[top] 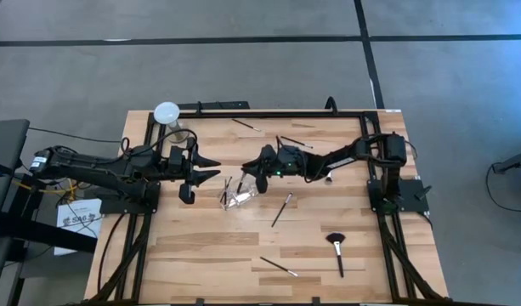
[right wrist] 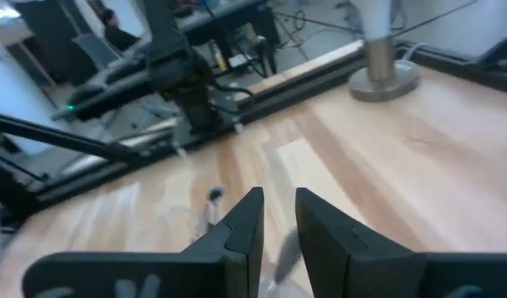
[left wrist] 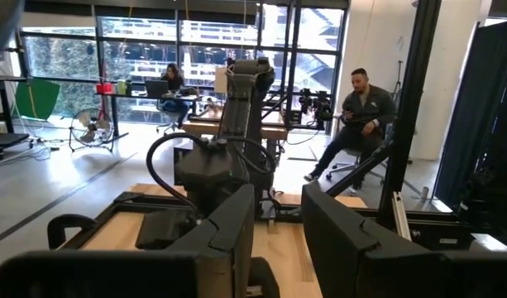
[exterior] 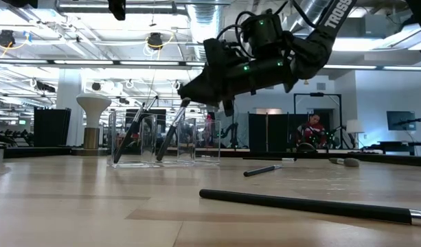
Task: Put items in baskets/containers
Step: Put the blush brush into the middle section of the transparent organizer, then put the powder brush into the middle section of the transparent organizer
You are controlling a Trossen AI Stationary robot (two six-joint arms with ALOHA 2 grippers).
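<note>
The clear cup [top: 240,199] stands near the table's middle, and a few thin brushes [top: 225,189] lean in it, heads up. In the low view the cup [exterior: 162,140] sits right under my right gripper [exterior: 189,92], with brushes [exterior: 172,130] slanting against its walls. My right gripper [top: 250,170] hovers just above the cup's far side; its fingers are a narrow gap apart with nothing between them [right wrist: 278,194]. My left gripper [top: 211,168] waits to the cup's left, open and raised [left wrist: 278,194]. Several more brushes lie flat on the table, among them the fan brush [top: 336,246].
The white-domed stand [top: 167,112] is at the far left corner [exterior: 93,116]. Loose brushes lie at the far edge [top: 246,125], behind the right arm [top: 294,142], right of the cup [top: 281,208] and near the front [top: 279,266]. People sit in the room beyond.
</note>
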